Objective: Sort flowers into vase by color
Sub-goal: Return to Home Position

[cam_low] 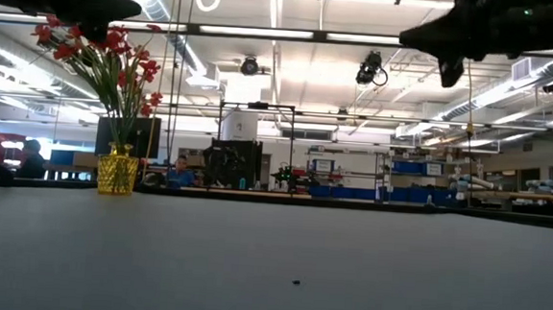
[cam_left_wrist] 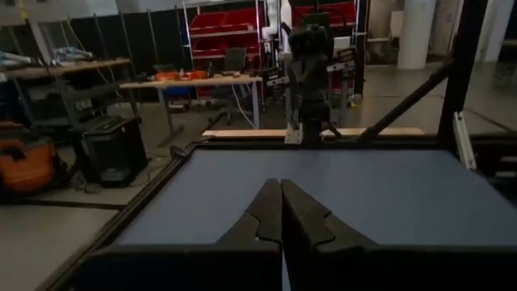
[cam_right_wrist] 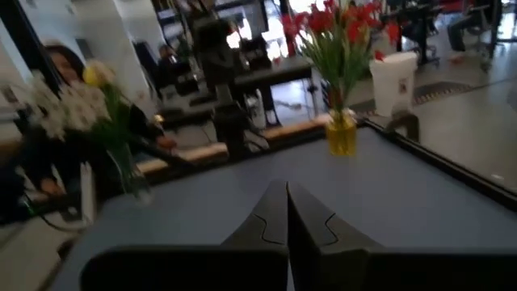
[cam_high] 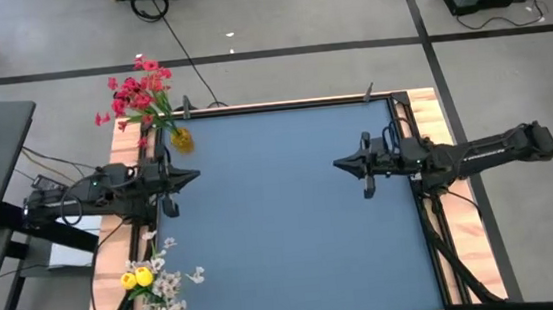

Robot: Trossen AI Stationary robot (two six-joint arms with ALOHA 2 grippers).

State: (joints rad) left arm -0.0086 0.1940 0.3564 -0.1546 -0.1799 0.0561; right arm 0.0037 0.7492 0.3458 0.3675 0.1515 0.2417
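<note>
Both arms hang raised over opposite sides of the blue tabletop [cam_high: 293, 224]. The left gripper [cam_left_wrist: 281, 184] and right gripper [cam_right_wrist: 287, 184] each have fingers pressed together, holding nothing. Red flowers [cam_high: 136, 92] stand in a gold vase [cam_high: 183, 139] at one left-side corner. White flowers [cam_high: 167, 285] and yellow tulips [cam_high: 137, 278] share what looks like a clear vase [cam_right_wrist: 131, 182] at the other. Sorting looks finished, and the arms need only settle into their rest pose.

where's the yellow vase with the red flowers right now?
High view: the small yellow textured vase holding red artificial flowers stands at the upper-left corner of the blue tabletop, on the left arm's side, close to the left arm's tool.
</note>
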